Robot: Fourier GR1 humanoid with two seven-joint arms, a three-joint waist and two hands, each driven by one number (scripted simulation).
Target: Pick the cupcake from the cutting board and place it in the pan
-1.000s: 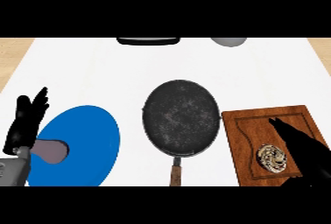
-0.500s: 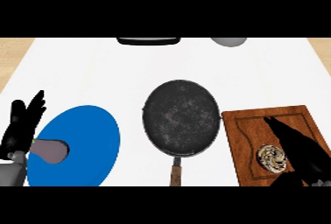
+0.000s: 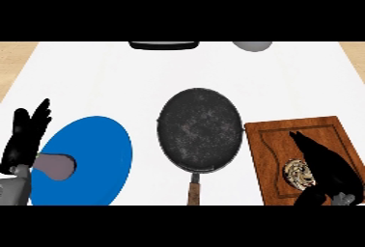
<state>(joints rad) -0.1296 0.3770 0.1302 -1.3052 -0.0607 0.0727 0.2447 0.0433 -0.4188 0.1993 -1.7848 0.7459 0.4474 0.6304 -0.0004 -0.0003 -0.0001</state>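
On cutting board [image 3: 274, 144], right of pan [image 3: 198, 130]: cupcake [image 3: 298, 172], not in pan yet. R robot hand [image 3: 328, 166] just beside it, open wide. L robot hand [image 3: 25, 140] left of pan, wide too.

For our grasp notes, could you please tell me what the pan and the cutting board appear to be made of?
The pan looks like dark metal, perhaps cast iron: matte black with grey speckles; its handle is brown, seemingly wood. The cutting board looks like wood: reddish brown with grain streaks and a groove inside its rim.
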